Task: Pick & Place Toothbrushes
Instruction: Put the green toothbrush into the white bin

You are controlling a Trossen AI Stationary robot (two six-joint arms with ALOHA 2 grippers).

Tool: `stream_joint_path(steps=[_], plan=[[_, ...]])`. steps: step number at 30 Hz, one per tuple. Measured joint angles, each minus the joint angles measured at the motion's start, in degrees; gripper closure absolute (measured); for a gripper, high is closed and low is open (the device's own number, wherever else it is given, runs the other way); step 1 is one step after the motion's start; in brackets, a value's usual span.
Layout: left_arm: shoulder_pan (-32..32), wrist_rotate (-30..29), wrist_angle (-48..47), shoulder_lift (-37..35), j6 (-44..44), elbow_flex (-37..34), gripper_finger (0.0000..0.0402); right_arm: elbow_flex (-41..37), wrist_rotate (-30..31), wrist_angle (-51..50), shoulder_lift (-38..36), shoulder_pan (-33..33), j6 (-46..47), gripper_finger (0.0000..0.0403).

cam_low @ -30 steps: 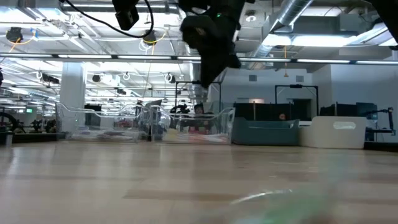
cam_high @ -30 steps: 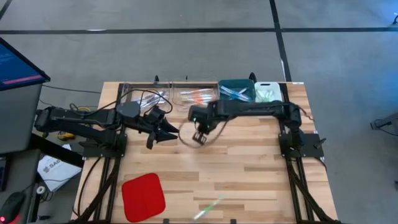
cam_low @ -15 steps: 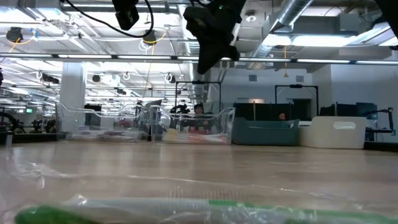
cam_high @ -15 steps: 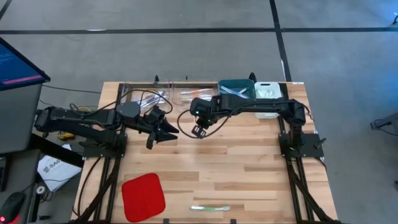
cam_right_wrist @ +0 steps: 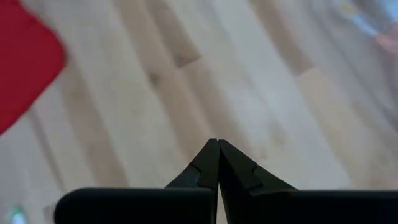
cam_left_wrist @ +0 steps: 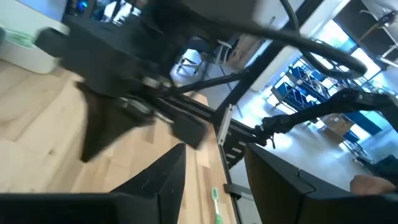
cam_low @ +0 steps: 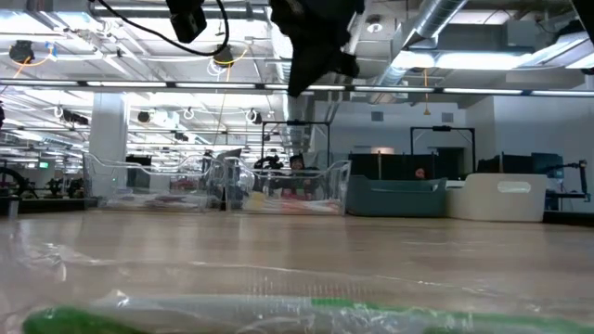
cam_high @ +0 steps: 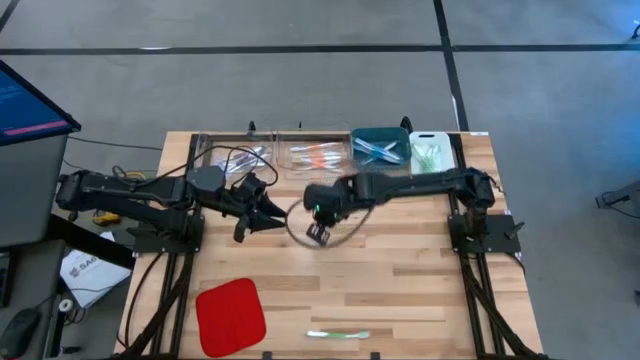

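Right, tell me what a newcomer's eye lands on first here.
The right gripper hangs shut and empty over the middle of the wooden table. A red pad lies at the near left, and one green toothbrush lies alone by the near edge. Four bins with more toothbrushes line the far edge.

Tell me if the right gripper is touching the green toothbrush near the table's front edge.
Apart. The high view shows the right gripper over mid-table, bare wood between it and the green toothbrush.

Green-accented toothbrush, red pad, teal bin, white bin
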Motion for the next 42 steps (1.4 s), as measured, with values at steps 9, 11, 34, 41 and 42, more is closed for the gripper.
stream_joint_path(steps=[9, 11, 34, 41, 42], plan=[[-4.02, -3.42, 0.13, 0.0, -3.48, 0.02, 0.0244, 0.0, 5.96, 0.93, -0.01, 16.93, 6.67, 0.0403], [-5.33, -5.32, 0.43, 0.0, -5.28, 0.0, 0.0244, 0.0, 7.83, 0.94, -0.01, 20.95, 6.93, 0.0403], [-27.42, -28.37, 23.19, 20.21, -19.94, 0.19, 0.0244, -4.72, 13.44, 15.76, 10.83, 43.06, 5.99, 0.037], [-36.37, -27.6, 22.43, 31.44, -15.26, 5.09, 0.0274, -4.66, 13.5, 17.01, 10.94, 42.62, 9.3, 0.0317], [-36.98, -26.06, 22.44, 33.58, -15.27, 6.09, 0.0283, -4.66, 13.5, 17.02, 10.94, 42.62, 9.4, 0.0312]])
